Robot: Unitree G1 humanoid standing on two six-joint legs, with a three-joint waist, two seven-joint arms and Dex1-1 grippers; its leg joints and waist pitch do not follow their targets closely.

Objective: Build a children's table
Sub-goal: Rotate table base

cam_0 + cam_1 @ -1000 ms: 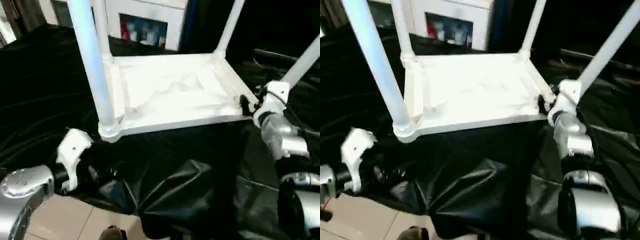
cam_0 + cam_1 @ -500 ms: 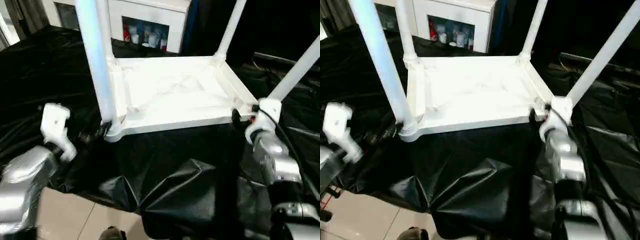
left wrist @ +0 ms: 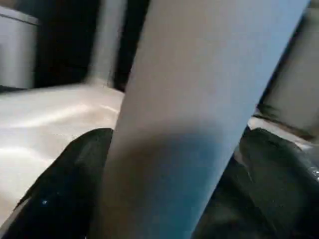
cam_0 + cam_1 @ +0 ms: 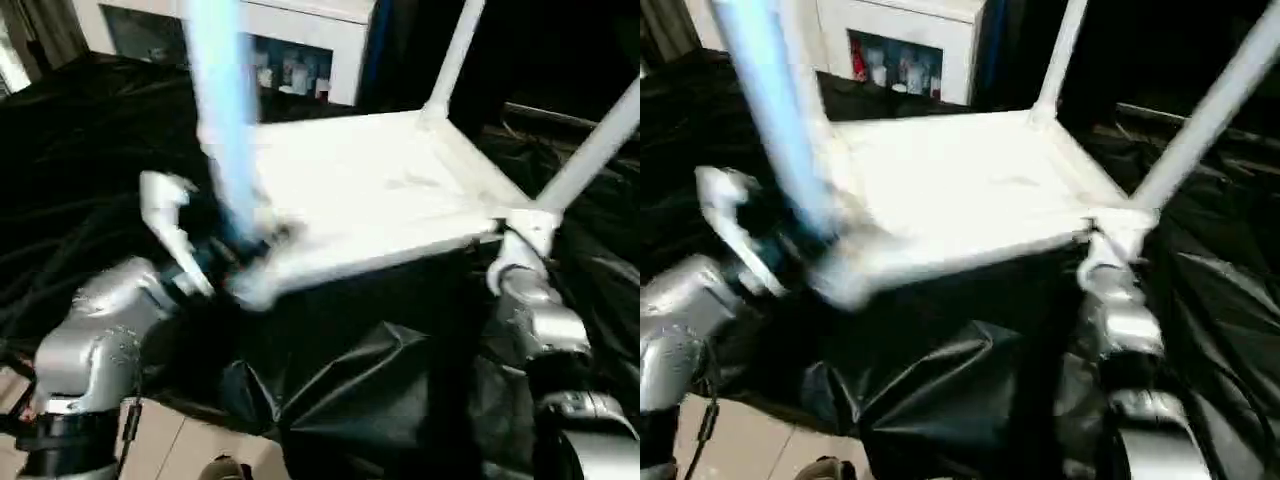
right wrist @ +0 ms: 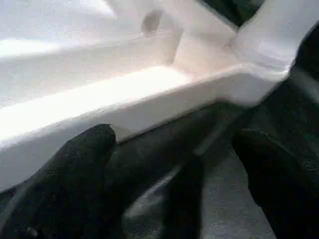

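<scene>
Upturned table, both tools at its near corners

The table (image 4: 380,190) lies upside down on the black-draped bench (image 4: 340,370), white, legs up. The left tool (image 3: 164,189) stands wide open astride the near-left leg (image 4: 222,130), not clamped; the right tool (image 5: 169,164) gapes empty just below the near-right corner (image 5: 259,55). I'd keep the fingers around the leg and push it sideways to turn the table.

Probably a lab or demo room: a bench draped in black plastic sheeting (image 4: 330,370), a white cabinet (image 4: 300,40) behind, tiled floor (image 4: 170,445).
</scene>
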